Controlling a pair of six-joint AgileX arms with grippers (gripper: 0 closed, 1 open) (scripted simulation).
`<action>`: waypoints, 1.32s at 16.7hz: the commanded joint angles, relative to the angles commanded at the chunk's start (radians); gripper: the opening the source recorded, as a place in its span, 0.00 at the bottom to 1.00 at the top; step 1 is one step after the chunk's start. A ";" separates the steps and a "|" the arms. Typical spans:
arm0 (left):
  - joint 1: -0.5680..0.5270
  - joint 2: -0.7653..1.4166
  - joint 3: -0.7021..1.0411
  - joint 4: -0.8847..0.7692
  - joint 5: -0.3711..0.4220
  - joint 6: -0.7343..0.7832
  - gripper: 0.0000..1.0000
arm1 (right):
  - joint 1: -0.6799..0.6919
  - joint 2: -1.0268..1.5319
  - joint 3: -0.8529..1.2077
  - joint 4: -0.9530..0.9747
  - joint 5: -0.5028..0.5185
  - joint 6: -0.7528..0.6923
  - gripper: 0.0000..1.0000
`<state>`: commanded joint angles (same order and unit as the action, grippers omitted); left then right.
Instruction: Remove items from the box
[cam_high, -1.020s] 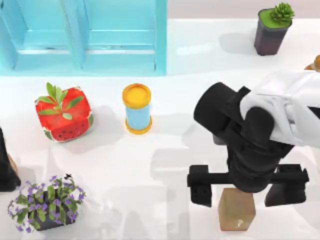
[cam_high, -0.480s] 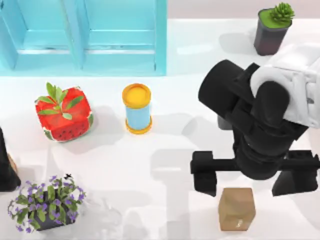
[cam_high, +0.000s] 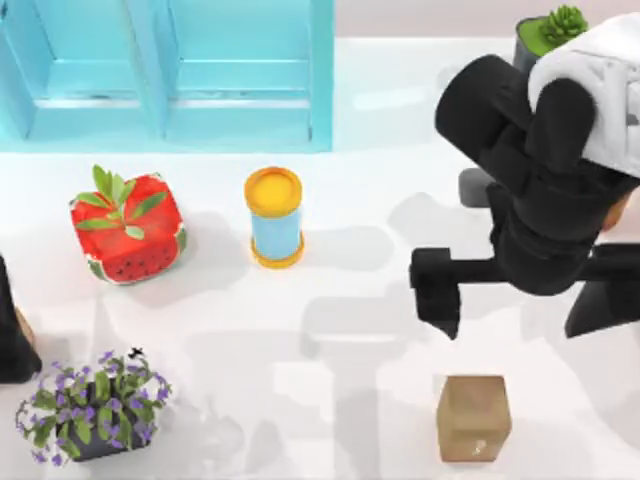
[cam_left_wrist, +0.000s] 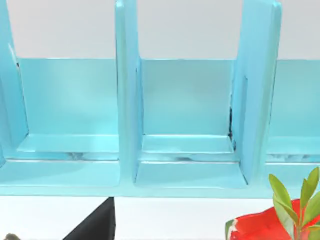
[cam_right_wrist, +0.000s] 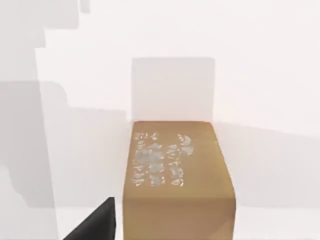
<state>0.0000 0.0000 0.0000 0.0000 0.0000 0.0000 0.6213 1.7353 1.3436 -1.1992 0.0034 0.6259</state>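
One tan cardboard cube (cam_high: 474, 418) rests alone on the white surface (cam_high: 330, 400) near its front right. The right gripper (cam_high: 525, 300) hangs above, apart from it, jaws spread wide and apparently empty. The left arm (cam_high: 12, 330) is parked at the left edge.

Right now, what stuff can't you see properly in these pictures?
- Dark pot with the green succulent: in the top view, the right arm covers most of it.
- Right gripper: its right-hand finger is cut by the top view's edge.
- Small tan-brown cardboard cube: its near end runs off the right wrist view.
- Left arm: only a dark sliver at the top view's left edge.
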 joint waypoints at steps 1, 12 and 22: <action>0.000 0.000 0.000 0.000 0.000 0.000 1.00 | -0.061 0.024 0.036 -0.018 -0.001 -0.059 1.00; 0.000 0.000 0.000 0.000 0.000 0.000 1.00 | -0.932 0.258 0.431 -0.198 -0.011 -0.903 1.00; 0.000 0.000 0.000 0.000 0.000 0.000 1.00 | -1.042 0.262 0.474 -0.189 -0.008 -1.014 1.00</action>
<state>0.0000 0.0000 0.0000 0.0000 0.0000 0.0000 -0.4208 1.9973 1.8177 -1.3880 -0.0043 -0.3877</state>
